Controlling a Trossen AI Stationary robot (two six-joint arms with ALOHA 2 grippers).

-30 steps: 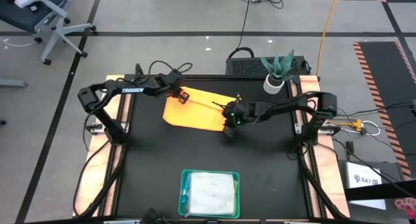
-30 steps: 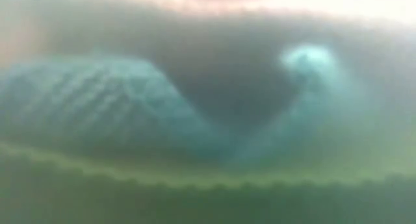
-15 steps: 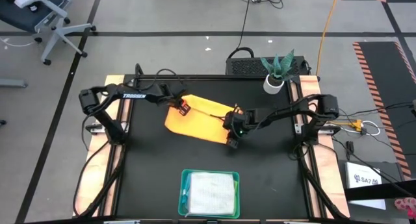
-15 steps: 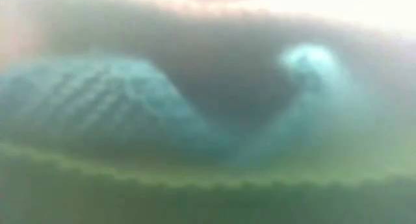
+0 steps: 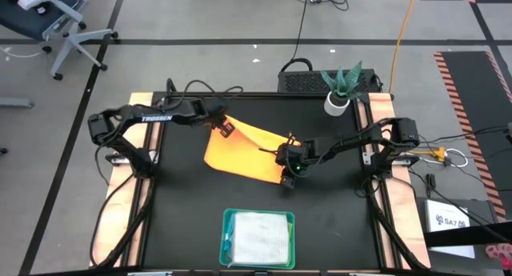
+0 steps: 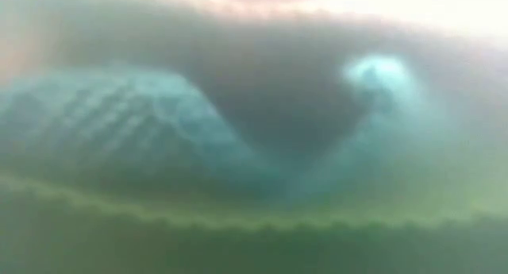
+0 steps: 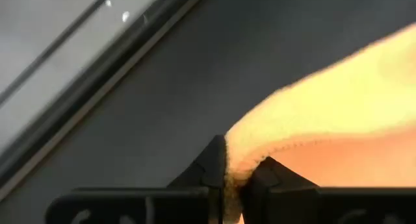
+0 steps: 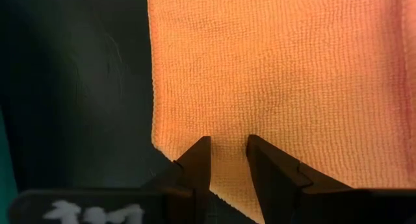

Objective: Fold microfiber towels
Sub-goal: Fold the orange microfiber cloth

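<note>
I have my left end effector clenched on the orange towel (image 5: 244, 151) and the right part open at its edge, its fold unfinished; folded ones fill the tray (image 5: 227, 221) nearer me.

The yellow-orange towel (image 8: 273, 74) is soft cloth with a fine, ribbed knit and a fuzzy, matt nap, its hem (image 7: 286, 149) edged with tiny stitches. The table (image 5: 192, 212) top under it looks matt black and smooth. The teal tray (image 5: 258, 218) looks like smooth plastic, holding a pale waffle-textured cloth (image 5: 258, 238).
</note>
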